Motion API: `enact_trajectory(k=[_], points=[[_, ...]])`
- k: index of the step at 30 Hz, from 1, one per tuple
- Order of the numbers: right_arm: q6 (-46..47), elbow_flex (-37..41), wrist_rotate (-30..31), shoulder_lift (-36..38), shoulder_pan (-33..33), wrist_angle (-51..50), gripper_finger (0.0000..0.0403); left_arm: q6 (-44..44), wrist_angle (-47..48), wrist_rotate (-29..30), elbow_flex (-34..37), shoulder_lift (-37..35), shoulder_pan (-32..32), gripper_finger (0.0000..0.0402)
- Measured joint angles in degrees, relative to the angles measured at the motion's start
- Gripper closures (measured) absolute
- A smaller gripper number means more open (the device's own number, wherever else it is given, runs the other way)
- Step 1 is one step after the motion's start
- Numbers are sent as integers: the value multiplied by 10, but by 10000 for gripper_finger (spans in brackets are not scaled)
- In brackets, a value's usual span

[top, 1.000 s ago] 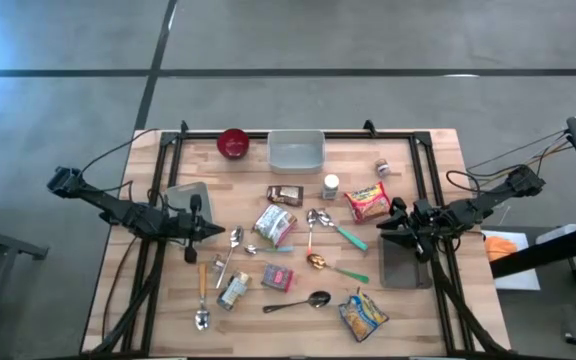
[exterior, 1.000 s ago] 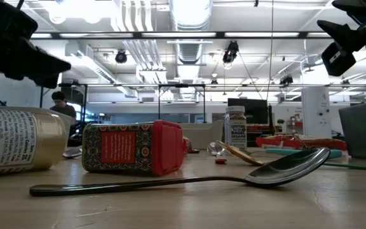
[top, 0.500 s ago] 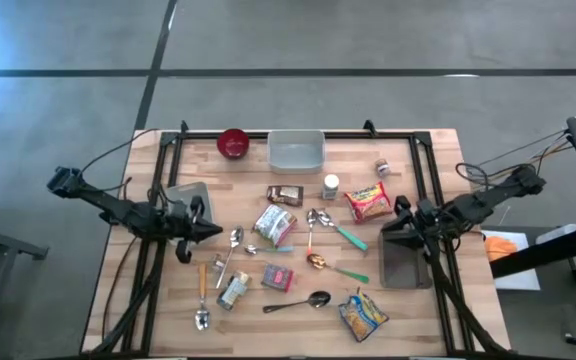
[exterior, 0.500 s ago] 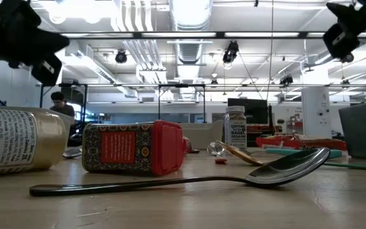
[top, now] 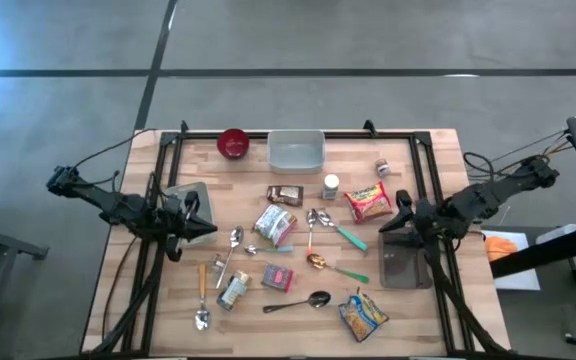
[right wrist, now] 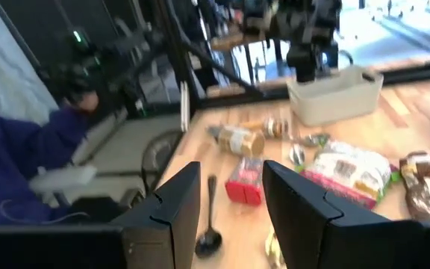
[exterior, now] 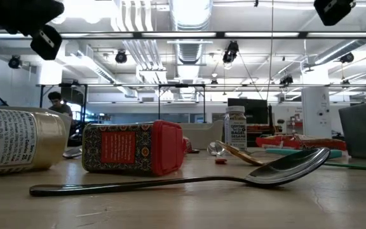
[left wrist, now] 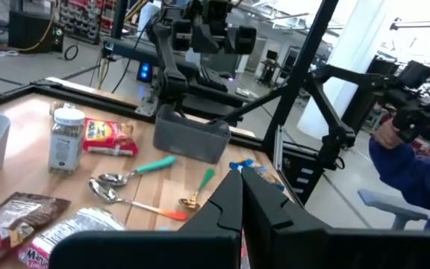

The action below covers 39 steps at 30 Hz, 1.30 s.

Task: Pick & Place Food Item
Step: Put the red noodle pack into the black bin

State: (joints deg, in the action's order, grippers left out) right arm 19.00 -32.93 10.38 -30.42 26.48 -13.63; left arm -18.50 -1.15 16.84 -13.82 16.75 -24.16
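The left gripper (top: 208, 228) is hanging above the table's left side with its jaws pressed together, gripping nothing — the right gripper (top: 400, 207) is sitting above the grey bin (top: 402, 262) at the right, its jaws standing partly apart and empty. The red noodle packet (top: 366, 200) is lying on the wooden table (top: 438, 160) just beside that gripper, next to a white jar (top: 331, 186) — spoons and other packets are lying scattered across the middle
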Motion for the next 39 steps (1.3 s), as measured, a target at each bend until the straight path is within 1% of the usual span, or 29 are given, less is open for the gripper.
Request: enact_trajectory(k=[5, 10, 13, 15, 17, 19, 21, 23, 25, 28, 32, 36, 39], points=[[-23, -38, 1, -64, -1, -18, 261, -1, 4, 0, -29, 39, 1, 401], [4, -98, 24, -128, -9, -121, 261, -25, 14, 1, -52, 90, 4, 401], [6, -131, 51, -165, -13, -170, 261, -30, 12, 16, -61, 115, 7, 401], [-8, -147, 60, -191, -15, -200, 261, -29, 11, 42, -64, 127, 9, 401], [-32, -165, 62, -218, -20, -227, 261, -29, 10, 91, -65, 134, 10, 401], [-54, -181, 65, -245, -23, -264, 261, -30, 14, 152, -65, 138, 10, 401], [-70, -199, 85, -272, -24, -294, 261, -59, 25, 184, -65, 139, 11, 401], [-67, -221, 108, -298, -24, -316, 261, -119, 29, 186, -65, 138, 11, 401], [-59, -245, 132, -323, -24, -337, 261, -155, 32, 185, -65, 138, 11, 401], [-65, -279, 137, -358, -27, -362, 261, -157, 35, 186, -65, 138, 11, 401], [-55, -313, 137, -398, -47, -394, 261, -157, 38, 186, -65, 138, 11, 401], [-39, -325, 134, -437, -82, -447, 261, -157, 46, 185, -65, 138, 11, 401], [-29, -319, 116, -460, -109, -468, 261, -157, 54, 185, -65, 138, 10, 401]])
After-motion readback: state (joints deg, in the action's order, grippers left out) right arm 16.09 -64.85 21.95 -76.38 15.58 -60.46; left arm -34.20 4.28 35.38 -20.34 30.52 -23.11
